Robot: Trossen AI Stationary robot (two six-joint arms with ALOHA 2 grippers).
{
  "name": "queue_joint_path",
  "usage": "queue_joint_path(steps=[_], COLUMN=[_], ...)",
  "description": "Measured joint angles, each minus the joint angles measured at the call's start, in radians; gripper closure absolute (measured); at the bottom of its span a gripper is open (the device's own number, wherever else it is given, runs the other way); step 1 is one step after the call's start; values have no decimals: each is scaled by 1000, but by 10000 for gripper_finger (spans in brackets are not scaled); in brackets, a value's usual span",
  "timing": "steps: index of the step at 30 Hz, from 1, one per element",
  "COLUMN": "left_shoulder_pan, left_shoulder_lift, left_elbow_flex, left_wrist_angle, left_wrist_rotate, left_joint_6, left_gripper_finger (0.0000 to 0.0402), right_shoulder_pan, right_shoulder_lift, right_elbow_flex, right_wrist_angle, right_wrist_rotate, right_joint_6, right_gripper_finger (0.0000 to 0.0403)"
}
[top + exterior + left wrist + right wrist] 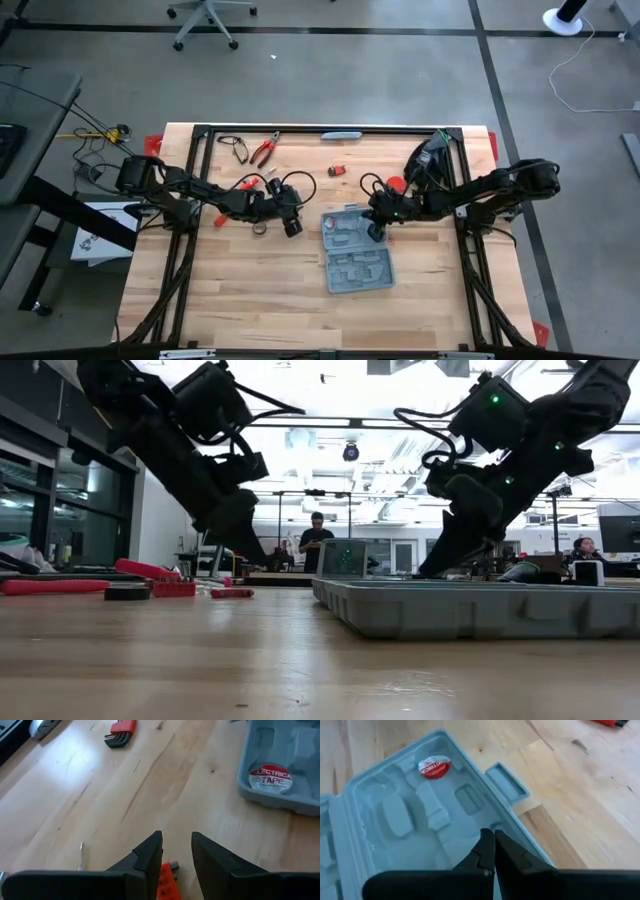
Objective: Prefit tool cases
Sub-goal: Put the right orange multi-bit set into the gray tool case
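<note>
The grey-blue tool case (355, 250) lies open and flat on the table, moulded slots up. A red-and-white roll of tape (435, 767) sits in one slot, and the handle tab (507, 782) sticks out of the case's edge. My right gripper (494, 840) is shut and slants down over the case's far half (345, 228). My left gripper (176, 852) stands left of the case over bare wood, with a small red tool (167, 882) on the table below its fingers. In the low view my arms come down behind the case (480, 608). My left gripper is empty; the small red tool on the table shows through the gap between its two fingers, and the tool's grey end (174, 866) points forward. The fingers slant down toward the table. They hide the rest of the tool. My right gripper's shut fingertips (485, 847) stand over the case's inside near its rim; whether they touch it I cannot tell.
Red pliers (265, 150), a dark cable loop (237, 150) and a small red piece (337, 171) lie near the far edge. A red hex-key set (120, 732) and a thin metal bit (80, 855) lie on the wood. A black roll (260, 229) lies by my left arm.
</note>
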Motion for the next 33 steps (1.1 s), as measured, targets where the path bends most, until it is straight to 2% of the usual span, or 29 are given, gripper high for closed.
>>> queue_joint_path(steps=[9,18,28,33], left_shoulder_pan=[5,56,85,85], left_shoulder_lift=[0,0,0,0], left_elbow_flex=[0,-23,-60,-60], left_wrist_angle=[-91,-114,-90,-51], left_wrist_rotate=[-68,-49,73,192], left_joint_6=[-58,-202,-207,-132], left_gripper_finger=[303,303,303,303], right_shoulder_pan=[0,0,0,0], right_shoulder_lift=[0,0,0,0], right_elbow_flex=[0,0,0,0], right_wrist_angle=[21,26,43,44], right_wrist_rotate=[0,-4,-3,-3], right_joint_6=[-9,-8,-11,-11], right_gripper_finger=[403,403,403,403])
